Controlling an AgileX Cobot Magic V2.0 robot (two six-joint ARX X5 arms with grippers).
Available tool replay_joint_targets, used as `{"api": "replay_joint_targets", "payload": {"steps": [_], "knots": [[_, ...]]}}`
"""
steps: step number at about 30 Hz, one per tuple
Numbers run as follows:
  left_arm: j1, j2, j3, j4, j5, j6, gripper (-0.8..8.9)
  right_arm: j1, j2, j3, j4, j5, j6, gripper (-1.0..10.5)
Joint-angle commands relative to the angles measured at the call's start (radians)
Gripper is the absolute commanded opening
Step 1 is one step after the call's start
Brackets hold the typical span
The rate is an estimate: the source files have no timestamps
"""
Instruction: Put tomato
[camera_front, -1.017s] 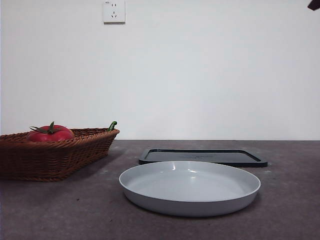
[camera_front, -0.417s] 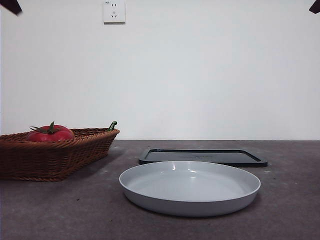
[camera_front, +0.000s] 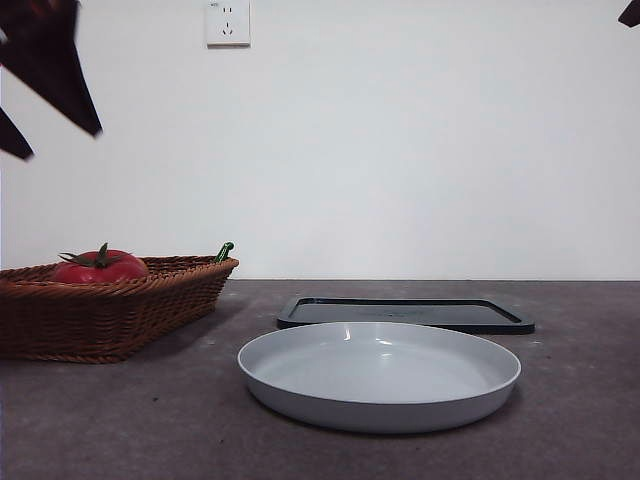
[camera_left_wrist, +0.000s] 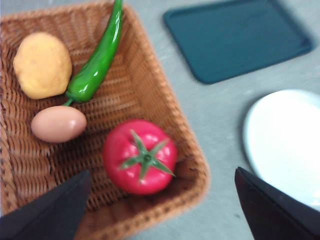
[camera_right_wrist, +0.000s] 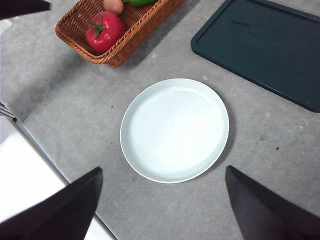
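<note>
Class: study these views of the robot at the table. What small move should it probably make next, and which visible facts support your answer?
Probably lower the left gripper, jaws open, straight down over the tomato. The tomato lies untouched in the wicker basket, between the jaws in the left wrist view, and the gripper hangs well above the basket in the front view. The right gripper waits high over the white plate.

**Plain white wall, grey tabletop**

Behind everything, a bare white wall (camera_front: 420, 150), evenly lit. High up on it, a white socket (camera_front: 228, 22). Below, a mottled grey table (camera_front: 120, 420) running back to the wall's foot.
</note>
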Motion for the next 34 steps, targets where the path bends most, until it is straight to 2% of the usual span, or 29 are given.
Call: {"api": "replay_joint_targets", "payload": {"steps": [1, 14, 34], "knots": [[-0.01, 0.066, 0.021, 0.042, -0.016, 0.038, 4.69, 0.005, 0.008, 0.02, 0.01, -0.003, -0.005, 3.9], [-0.022, 0.285, 0.021, 0.159, -0.041, 0.056, 4.69, 0.005, 0.008, 0.02, 0.008, -0.003, 0.001, 3.9], [-0.034, 0.41, 0.021, 0.171, -0.069, 0.079, 4.68, 0.005, 0.008, 0.02, 0.008, -0.005, 0.002, 3.9]]}}
